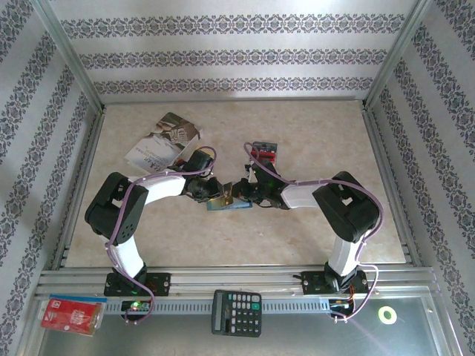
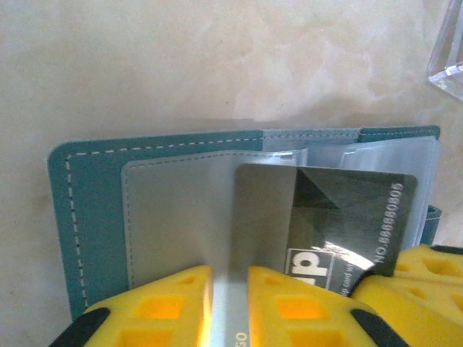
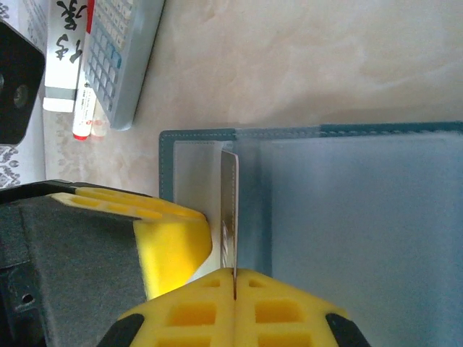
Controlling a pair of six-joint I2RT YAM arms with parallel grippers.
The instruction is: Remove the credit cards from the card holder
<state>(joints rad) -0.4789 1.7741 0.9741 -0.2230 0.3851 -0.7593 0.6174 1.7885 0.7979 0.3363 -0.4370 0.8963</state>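
The blue card holder [image 1: 231,207] lies open mid-table between both arms, its pale sleeves [image 2: 173,217] facing up. A dark credit card [image 2: 354,210] sticks halfway out of a sleeve. My right gripper [image 3: 234,278] is shut on that card [image 3: 228,210], which shows edge-on over the card holder [image 3: 362,231]. My left gripper [image 2: 230,289] rests on the holder's left half, its yellow fingers a narrow gap apart with the sleeve showing through. One left finger [image 3: 173,242] presses the flap. Both grippers meet at the holder, left [image 1: 211,194] and right [image 1: 236,194].
A booklet [image 1: 159,141] lies at the back left and a red-black item [image 1: 263,150] behind the grippers. On the front rail sit a black calculator [image 1: 237,313], a red packet [image 1: 72,314] and a green ring [image 1: 387,314]. A pale calculator [image 3: 119,58] lies beyond the holder.
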